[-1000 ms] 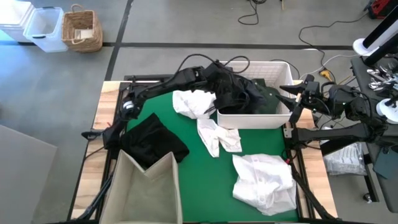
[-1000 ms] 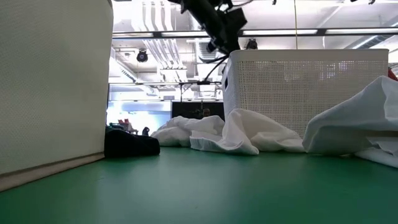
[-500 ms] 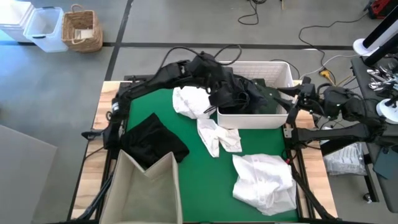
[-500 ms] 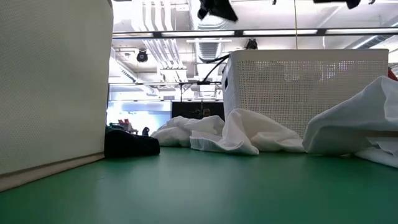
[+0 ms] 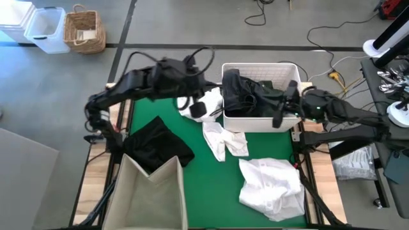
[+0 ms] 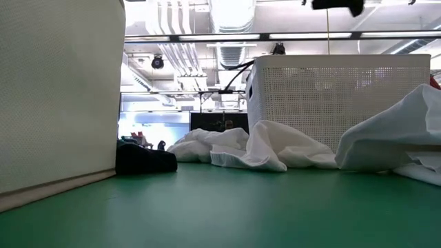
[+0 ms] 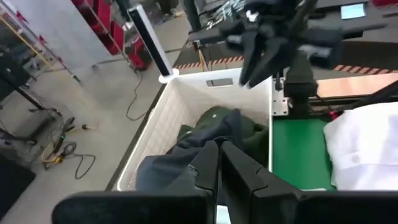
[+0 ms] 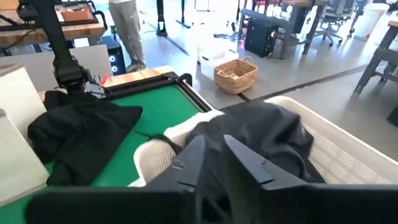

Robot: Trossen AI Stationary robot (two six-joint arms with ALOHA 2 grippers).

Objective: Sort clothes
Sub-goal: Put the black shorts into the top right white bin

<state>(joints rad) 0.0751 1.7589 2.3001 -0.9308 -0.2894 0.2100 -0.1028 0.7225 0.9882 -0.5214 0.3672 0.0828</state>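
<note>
The white plastic basket [image 5: 294,76] at the table's far right holds black and dark green clothes [image 5: 249,92]; one black piece drapes over its left wall. My right gripper [image 8: 212,146] hangs nearly shut above the basket's right half [image 5: 279,118], clear of the clothes. My left gripper [image 7: 219,165] is shut and raised over a white garment [image 5: 201,102] lying beside the basket's left wall. Two more white garments [image 5: 223,139] [image 5: 273,185] and a black one [image 5: 156,144] lie on the green mat. The beige bin [image 5: 150,198] stands at the near left.
The basket's perforated wall [image 6: 331,96] and the beige bin's side [image 6: 55,89] flank the mat in the low view. A wicker basket [image 5: 84,30] and a clear box stand on the floor beyond the far left corner. A person's legs [image 8: 127,31] show in the room.
My left arm has swung up and away from the basket toward the table's left, ending over the white garment. My right gripper has moved a little further leftward over the basket, and its fingers have drawn together.
</note>
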